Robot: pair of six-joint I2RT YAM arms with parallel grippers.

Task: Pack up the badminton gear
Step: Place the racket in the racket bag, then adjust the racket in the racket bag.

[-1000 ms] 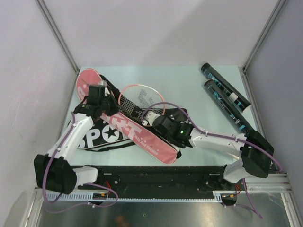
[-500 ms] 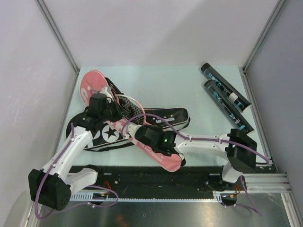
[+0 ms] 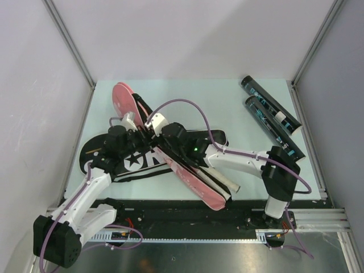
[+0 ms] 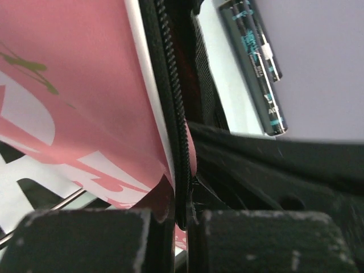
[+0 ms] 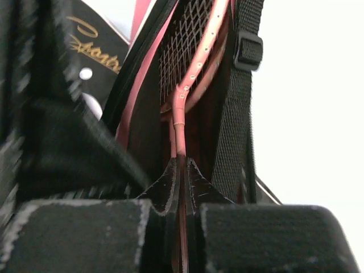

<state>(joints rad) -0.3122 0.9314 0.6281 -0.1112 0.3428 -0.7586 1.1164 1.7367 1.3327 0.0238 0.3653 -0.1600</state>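
Pinching the zip edge (image 4: 170,114) of the pink cover (image 4: 74,91), the left gripper (image 4: 181,219) is holding that flap up on its side, its fingers nearly together with only the zipper tape between them; the right gripper (image 5: 182,190) is clamping just as tightly on the thin pink shaft (image 5: 178,136) of the racket (image 5: 187,51), whose strung head is sitting ahead of the fingers, inside the dark mouth of the cover, beside a black strap (image 5: 242,102). Seen from above, the racket's long axis is running along the cover's, head toward the far left and what looks like its pale handle (image 3: 226,183) sticking out at the near right; so the racket is lying straight ahead of the right hand, and the push that is probably coming has to go along that axis, deeper into the pocket, while the left hand is propping the opening. A black bag (image 3: 128,163) with white lettering is lying under both on the table (image 3: 216,96); the two dark tubes (image 3: 269,104) are resting side by side at the far right, well apart from either hand, nearer the right arm, not yet packed.
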